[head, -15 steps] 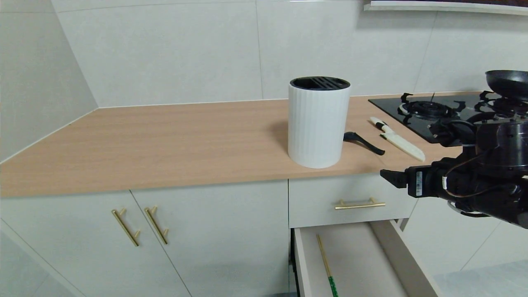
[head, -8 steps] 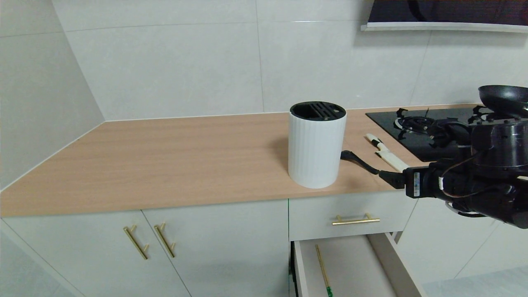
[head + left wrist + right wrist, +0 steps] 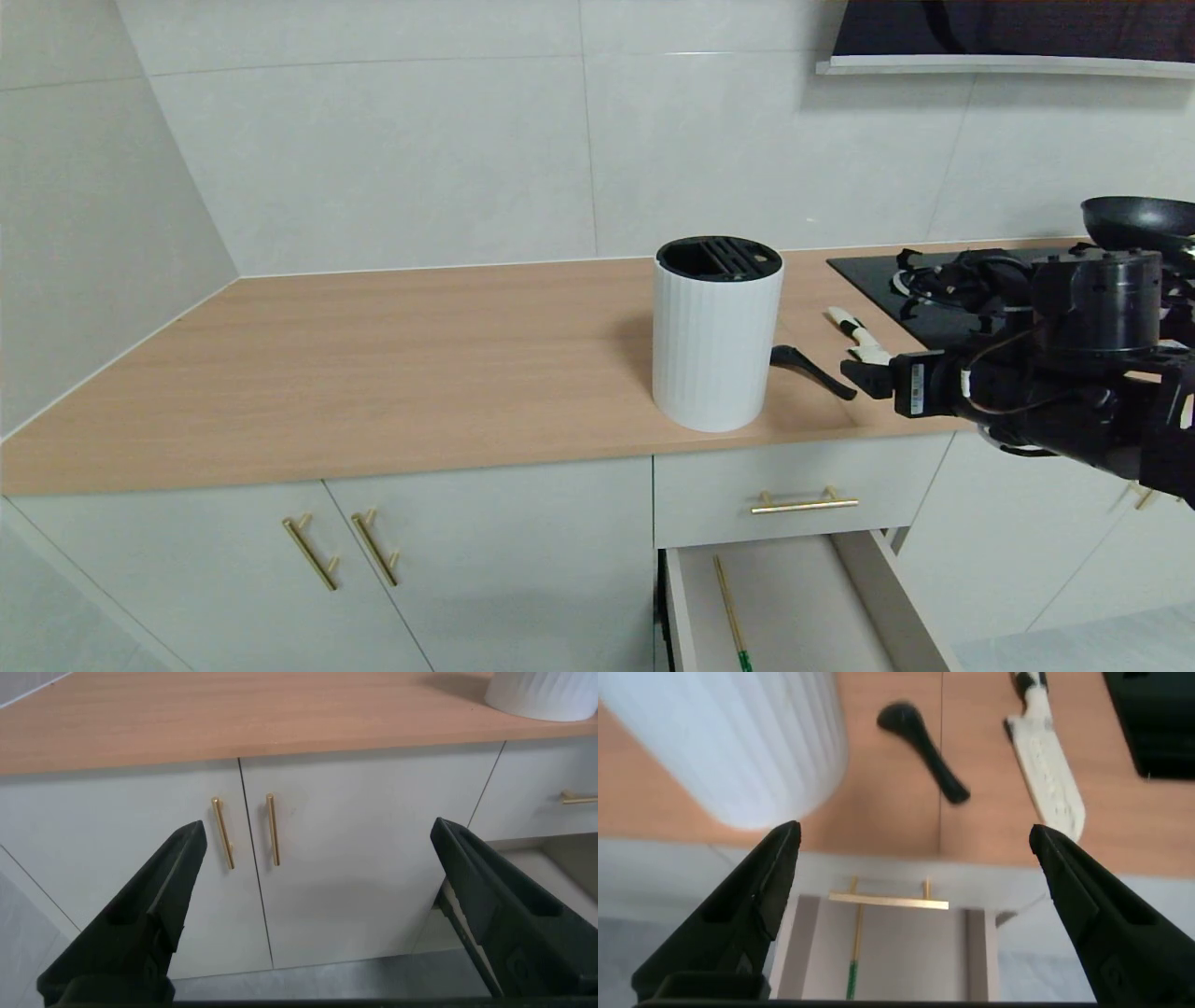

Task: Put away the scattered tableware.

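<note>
A white ribbed utensil holder point(image 3: 717, 341) with a black slotted top stands on the wooden counter point(image 3: 420, 364). To its right lie a black spoon point(image 3: 808, 368) and a white knife point(image 3: 857, 336). My right gripper point(image 3: 855, 377) hovers open over the counter's front edge, just in front of the knife, partly hiding its blade. From the right wrist I see the holder point(image 3: 757, 747), spoon point(image 3: 923, 751) and knife point(image 3: 1046, 761) beyond the open gripper point(image 3: 915, 952). A chopstick point(image 3: 731, 605) lies in the open drawer point(image 3: 878, 597). My left gripper point(image 3: 318, 924) hangs open, low before the cabinet doors.
A black gas hob point(image 3: 934, 289) with a dark pan point(image 3: 1139, 217) sits at the counter's right end. Below the counter are cabinet doors with gold handles point(image 3: 341, 560) and a closed upper drawer point(image 3: 803, 504). The counter to the left of the holder is bare wood.
The head camera tilted up, shifting the whole picture down. My right gripper moved slightly at the same height, close to the knife.
</note>
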### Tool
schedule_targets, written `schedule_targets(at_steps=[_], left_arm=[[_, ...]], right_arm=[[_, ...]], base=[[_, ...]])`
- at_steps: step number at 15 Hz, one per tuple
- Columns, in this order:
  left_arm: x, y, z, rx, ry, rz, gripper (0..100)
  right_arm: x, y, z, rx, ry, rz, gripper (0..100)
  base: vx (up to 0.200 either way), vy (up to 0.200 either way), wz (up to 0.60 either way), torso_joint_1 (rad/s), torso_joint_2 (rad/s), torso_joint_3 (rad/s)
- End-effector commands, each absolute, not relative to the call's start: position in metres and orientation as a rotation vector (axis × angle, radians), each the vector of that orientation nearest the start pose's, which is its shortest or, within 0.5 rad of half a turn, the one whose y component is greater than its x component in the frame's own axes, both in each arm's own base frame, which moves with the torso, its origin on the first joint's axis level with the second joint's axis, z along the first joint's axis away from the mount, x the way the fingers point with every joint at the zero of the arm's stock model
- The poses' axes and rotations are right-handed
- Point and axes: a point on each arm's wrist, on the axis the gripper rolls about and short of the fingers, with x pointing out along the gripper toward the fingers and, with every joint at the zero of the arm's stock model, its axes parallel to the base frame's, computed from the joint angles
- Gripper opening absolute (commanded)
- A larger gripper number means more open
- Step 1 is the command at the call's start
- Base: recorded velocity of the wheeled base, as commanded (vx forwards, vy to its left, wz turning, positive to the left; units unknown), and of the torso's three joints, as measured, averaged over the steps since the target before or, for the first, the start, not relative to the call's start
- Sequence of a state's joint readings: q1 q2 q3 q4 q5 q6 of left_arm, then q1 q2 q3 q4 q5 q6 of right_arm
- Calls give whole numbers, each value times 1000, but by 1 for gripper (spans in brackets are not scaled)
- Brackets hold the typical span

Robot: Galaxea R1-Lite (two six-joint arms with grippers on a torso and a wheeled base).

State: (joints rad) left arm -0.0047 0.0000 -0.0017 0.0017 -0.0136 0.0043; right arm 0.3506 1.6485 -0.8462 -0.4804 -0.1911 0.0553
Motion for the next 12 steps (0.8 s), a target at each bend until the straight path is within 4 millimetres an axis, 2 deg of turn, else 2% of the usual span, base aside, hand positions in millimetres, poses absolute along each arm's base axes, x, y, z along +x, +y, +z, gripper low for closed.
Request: schedule_targets(at_steps=[1, 4, 5, 8, 12], left_arm=[[-23, 0, 76, 5, 0, -18, 100], [-23, 0, 76, 5, 0, -18, 100], [-23, 0, 76, 5, 0, -18, 100], [-23, 0, 76, 5, 0, -18, 100], [-23, 0, 76, 5, 0, -18, 100]], right_arm=[[297, 94, 195, -48, 319, 168, 100], [335, 90, 206, -45, 340, 268, 100], [341, 87, 204, -42, 353, 272, 100], [372, 63, 159, -112, 454, 377, 100], [395, 58, 132, -105, 458, 370, 100]], base=[[0, 0, 0, 0, 0, 0], [0, 0, 0, 0, 0, 0], [0, 0, 0, 0, 0, 0], [0, 0, 0, 0, 0, 0], [0, 0, 0, 0, 0, 0]])
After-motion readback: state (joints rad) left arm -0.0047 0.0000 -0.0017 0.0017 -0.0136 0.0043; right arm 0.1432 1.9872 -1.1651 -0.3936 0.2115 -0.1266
